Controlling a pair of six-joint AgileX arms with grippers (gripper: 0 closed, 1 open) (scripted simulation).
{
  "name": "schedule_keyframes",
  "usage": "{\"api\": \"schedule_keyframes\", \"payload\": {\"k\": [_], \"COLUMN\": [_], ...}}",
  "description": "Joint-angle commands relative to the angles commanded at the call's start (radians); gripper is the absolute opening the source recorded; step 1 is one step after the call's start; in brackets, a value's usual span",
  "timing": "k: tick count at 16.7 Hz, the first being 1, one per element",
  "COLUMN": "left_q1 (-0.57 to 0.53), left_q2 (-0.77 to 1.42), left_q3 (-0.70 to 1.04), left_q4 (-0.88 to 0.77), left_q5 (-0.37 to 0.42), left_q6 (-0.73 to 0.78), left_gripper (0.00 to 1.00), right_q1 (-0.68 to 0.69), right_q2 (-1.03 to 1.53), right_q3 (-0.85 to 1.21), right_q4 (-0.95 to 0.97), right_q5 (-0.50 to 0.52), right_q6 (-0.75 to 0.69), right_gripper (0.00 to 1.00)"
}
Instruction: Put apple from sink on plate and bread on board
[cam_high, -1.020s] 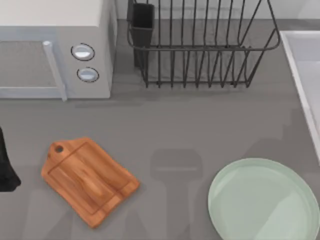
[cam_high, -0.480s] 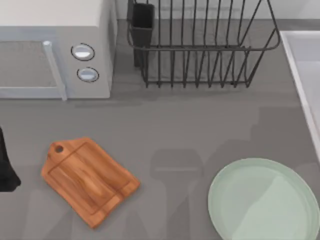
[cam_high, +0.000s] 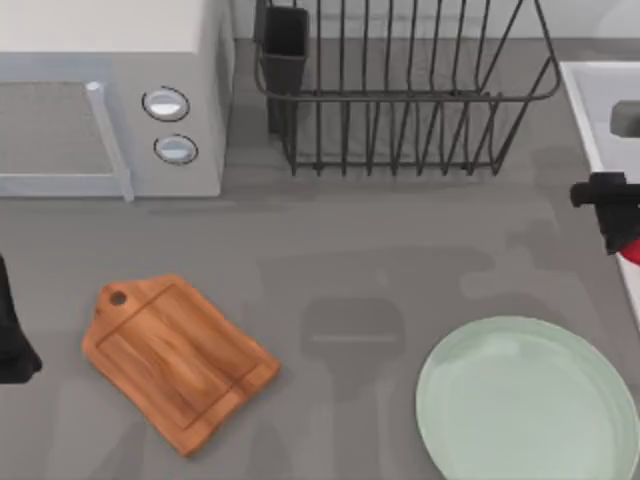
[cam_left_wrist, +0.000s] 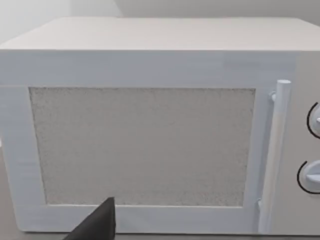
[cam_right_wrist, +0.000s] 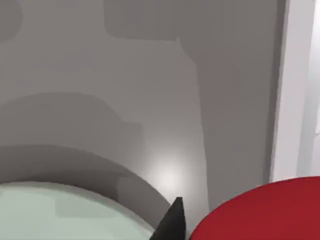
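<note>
My right gripper (cam_high: 620, 232) hangs at the table's right edge, over the sink's rim (cam_high: 588, 110), shut on the red apple (cam_high: 633, 252). In the right wrist view the apple (cam_right_wrist: 260, 212) looms close beside one dark fingertip (cam_right_wrist: 172, 220), above the grey counter between the sink rim (cam_right_wrist: 287, 100) and the mint-green plate (cam_right_wrist: 60, 210). The plate (cam_high: 520, 400) lies bare at the front right, just forward and left of the apple. The wooden board (cam_high: 175, 360) lies bare at the front left. The bread is out of view. My left arm (cam_high: 10, 335) is parked at the left edge.
A white microwave (cam_high: 110, 95) stands at the back left, and my left wrist camera faces its door (cam_left_wrist: 142, 145). A black wire dish rack (cam_high: 400, 90) stands at the back centre. Open grey counter lies between board and plate.
My right gripper has come into the top view from the right, carrying the apple up over the sink's rim. Its shadow has shifted across the counter. The left arm has not moved.
</note>
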Motion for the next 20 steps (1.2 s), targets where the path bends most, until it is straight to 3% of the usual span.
{"api": "schedule_keyframes", "payload": {"k": [9,17,20], "left_q1": [0.0,0.0,0.0], "left_q2": [0.0,0.0,0.0], "left_q3": [0.0,0.0,0.0], "left_q4": [0.0,0.0,0.0], "left_q5": [0.0,0.0,0.0], "left_q6": [0.0,0.0,0.0], "left_gripper": [1.0,1.0,1.0], "right_q1": [0.41,0.461,0.461], "right_q2": [-0.174,-0.193,-0.193], "right_q3": [-0.101,-0.112,-0.112], "right_q4": [-0.163,-0.185,-0.185], "right_q5": [0.005,0.005,0.005], "right_q6": [0.403,0.456,0.456], "right_gripper": [0.0,0.0,0.23]}}
